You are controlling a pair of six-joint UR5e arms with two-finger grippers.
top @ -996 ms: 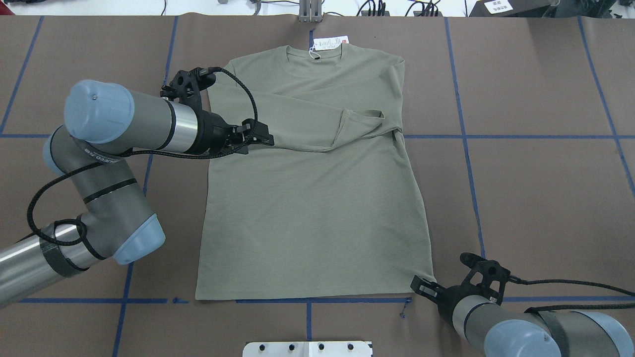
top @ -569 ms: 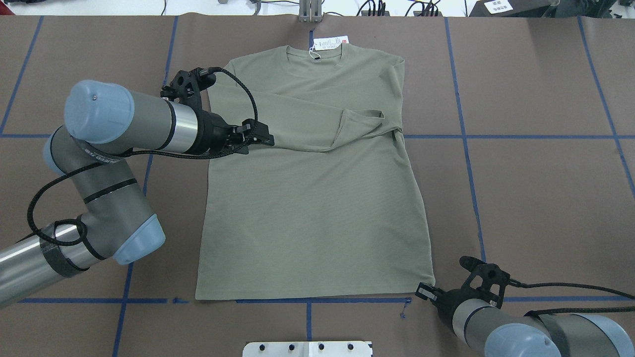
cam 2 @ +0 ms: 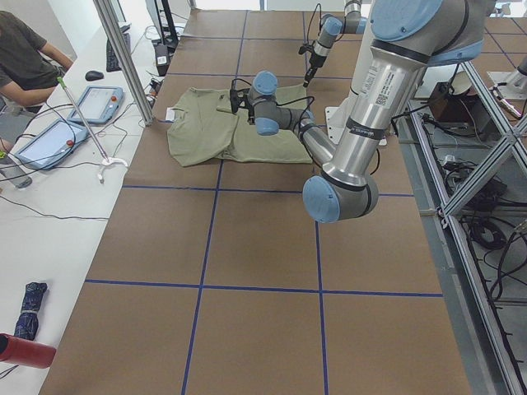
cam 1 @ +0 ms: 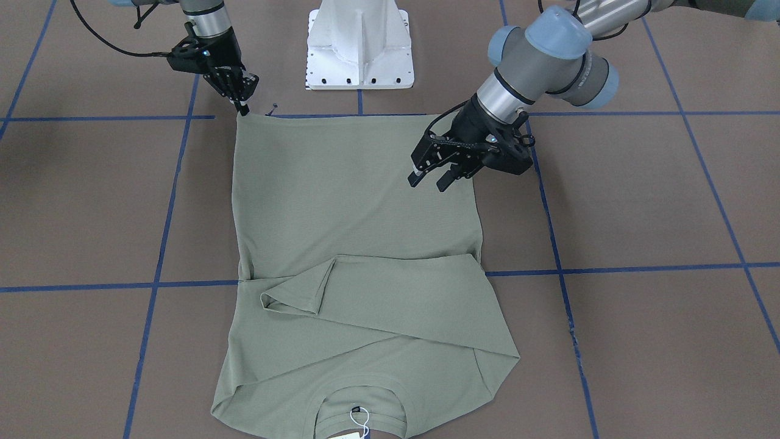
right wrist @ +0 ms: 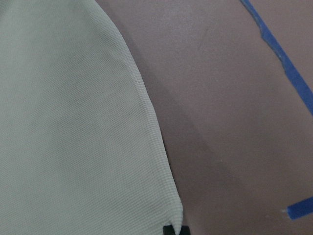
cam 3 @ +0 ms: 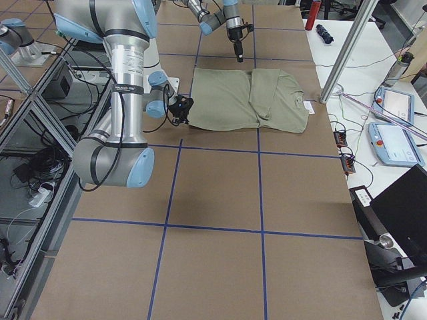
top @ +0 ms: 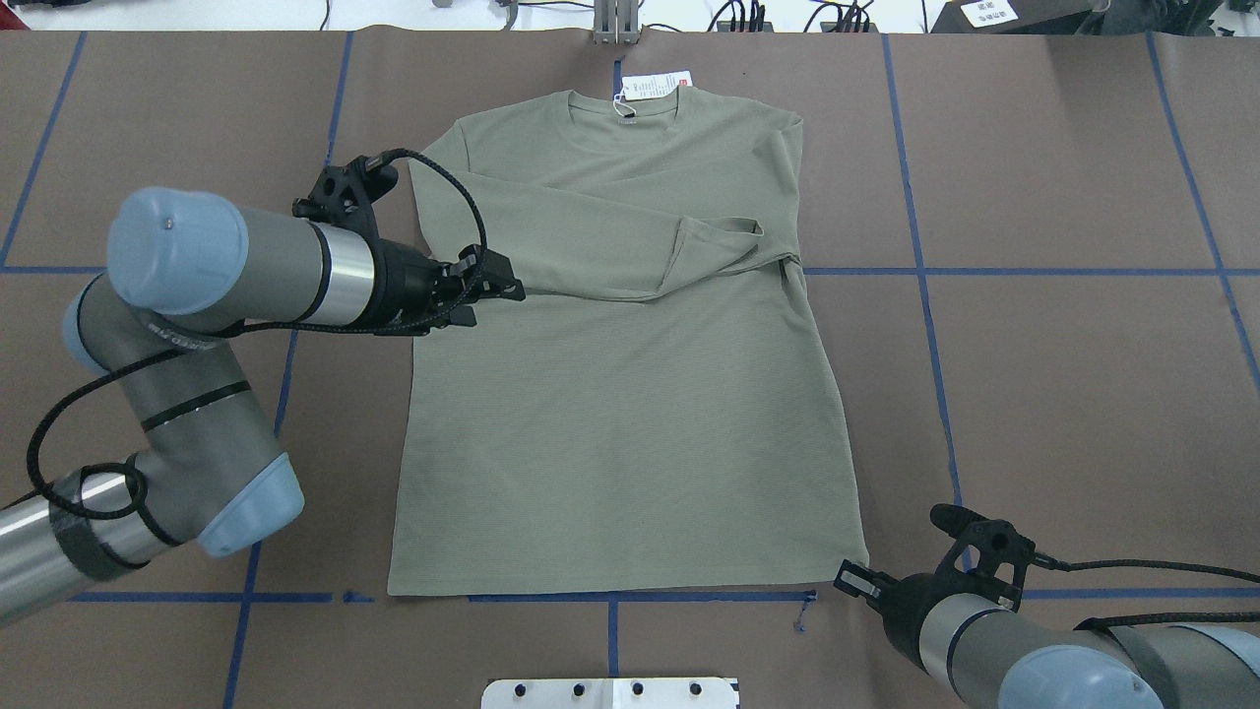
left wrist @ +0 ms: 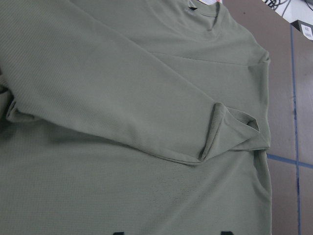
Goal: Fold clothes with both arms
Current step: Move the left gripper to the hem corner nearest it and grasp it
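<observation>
The sage-green shirt point(top: 630, 414) lies flat on the brown table, neckline at the far side, with both sleeves folded across the chest. Its white hang tag point(top: 655, 86) sticks out past the collar. My left gripper point(top: 500, 300) hovers open over the shirt's left edge, just below the folded sleeve, with nothing between its fingers point(cam 1: 416, 180). My right gripper point(top: 849, 579) is low at the near right hem corner and shut on that corner of the clothes; the right wrist view shows the corner point(right wrist: 177, 220) at a fingertip point(right wrist: 171, 230). The left wrist view shows the sleeve cuff point(left wrist: 220, 127).
The white pedestal base point(cam 1: 359, 49) stands at the table's near edge between both arms. Blue tape lines point(top: 925, 276) cross the brown surface. A person point(cam 2: 25, 58) sits at a side table with tablets point(cam 2: 95, 103) beyond a metal pole point(cam 2: 123, 58).
My left gripper has drawn back to the left and slightly nearer, still open. My right gripper has risen slightly, and the hem corner has moved a little with it.
</observation>
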